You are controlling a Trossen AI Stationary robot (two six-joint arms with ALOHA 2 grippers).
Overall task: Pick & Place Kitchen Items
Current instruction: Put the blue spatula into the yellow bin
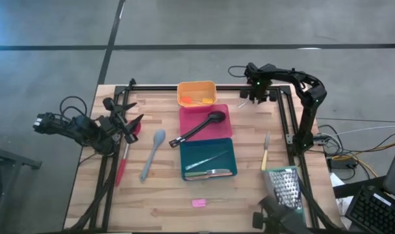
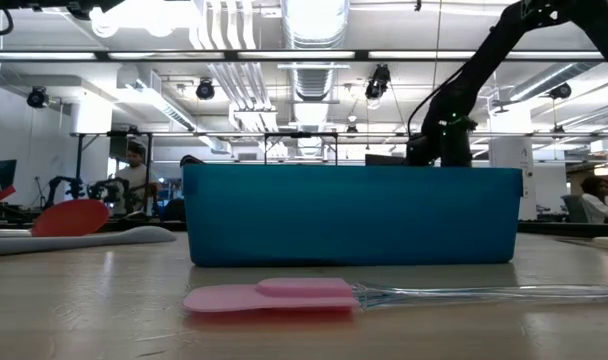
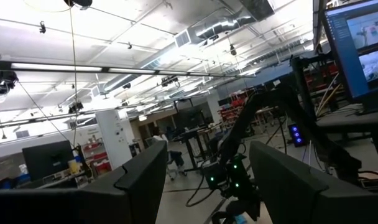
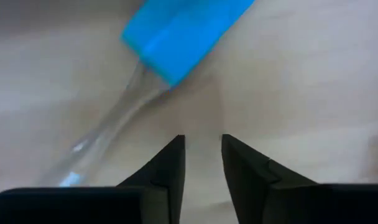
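Observation:
A small blue spatula [image 4: 183,37] with a clear handle [image 4: 108,137] lies flat on the wooden table near its far right corner. My right gripper [image 4: 203,140] points down over the bare wood just beside that handle. Its fingers stand a narrow gap apart with nothing between them. In the high view this gripper [image 1: 257,96] hangs right of the orange tray [image 1: 196,93]. My left gripper [image 3: 207,180] waits open at the table's left edge [image 1: 129,123], aimed up into the room.
A black spoon [image 1: 201,128] lies in the pink tray [image 1: 217,110], and metal tongs [image 1: 207,162] in the teal tray [image 1: 227,146]. On the table lie a grey spoon [image 1: 152,153], a red spatula [image 1: 125,156], a yellow-handled knife [image 1: 265,156] and a pink spatula [image 2: 269,295]. The grater [image 1: 285,188] stands near right.

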